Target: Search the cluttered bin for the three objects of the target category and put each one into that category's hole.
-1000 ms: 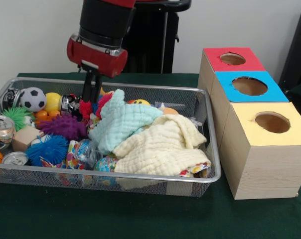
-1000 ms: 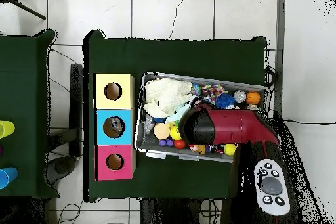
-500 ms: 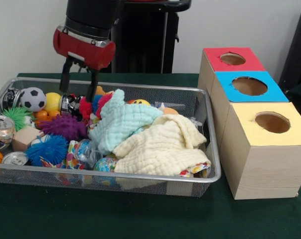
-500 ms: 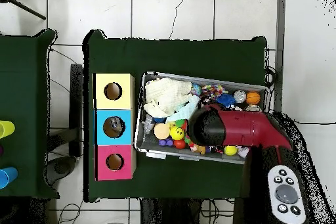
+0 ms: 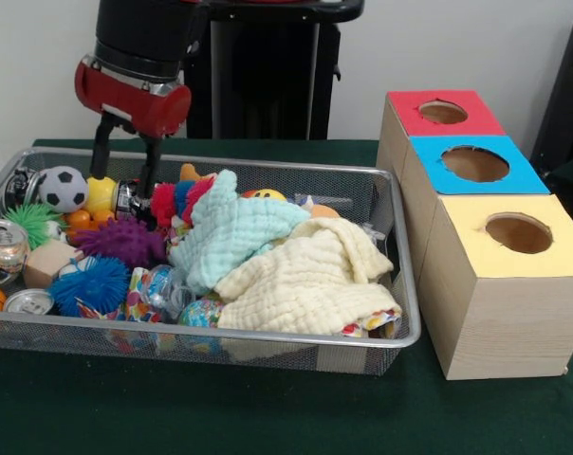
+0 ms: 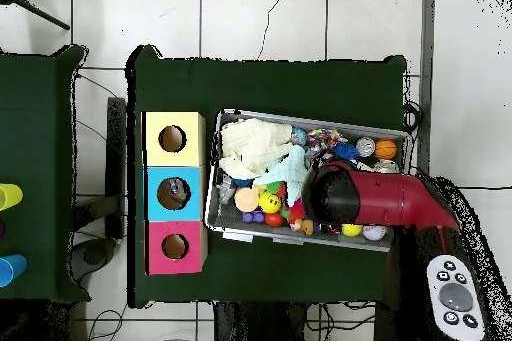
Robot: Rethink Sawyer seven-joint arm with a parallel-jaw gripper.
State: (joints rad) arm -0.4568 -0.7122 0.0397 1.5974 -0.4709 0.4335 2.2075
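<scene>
My gripper (image 5: 123,180) hangs open over the far left part of the wire bin (image 5: 220,332), its fingers (image 5: 150,163) straddling a dark can (image 5: 130,200) just below them without touching it. Beside it lie a yellow ball (image 5: 101,192), a soccer ball (image 5: 63,188) and a red fuzzy toy (image 5: 163,204). Spiky balls in purple (image 5: 123,239), blue (image 5: 94,282) and green (image 5: 28,220) sit nearer the front. In the overhead view the red arm (image 6: 370,199) covers the gripper. Three boxes carry the red hole (image 5: 443,112), blue hole (image 5: 474,163) and yellow hole (image 5: 519,232).
A mint cloth (image 5: 231,232) and a cream cloth (image 5: 310,280) heap over the bin's middle and right, hiding what lies under them. Silver cans (image 5: 4,245) and a wooden block (image 5: 49,263) crowd the left end. The boxes (image 6: 174,192) stand beside the bin.
The gripper stayed at much the same height above the toys near the red fuzzy toy and shifted left in the front view. Its fingers spread apart, holding nothing.
</scene>
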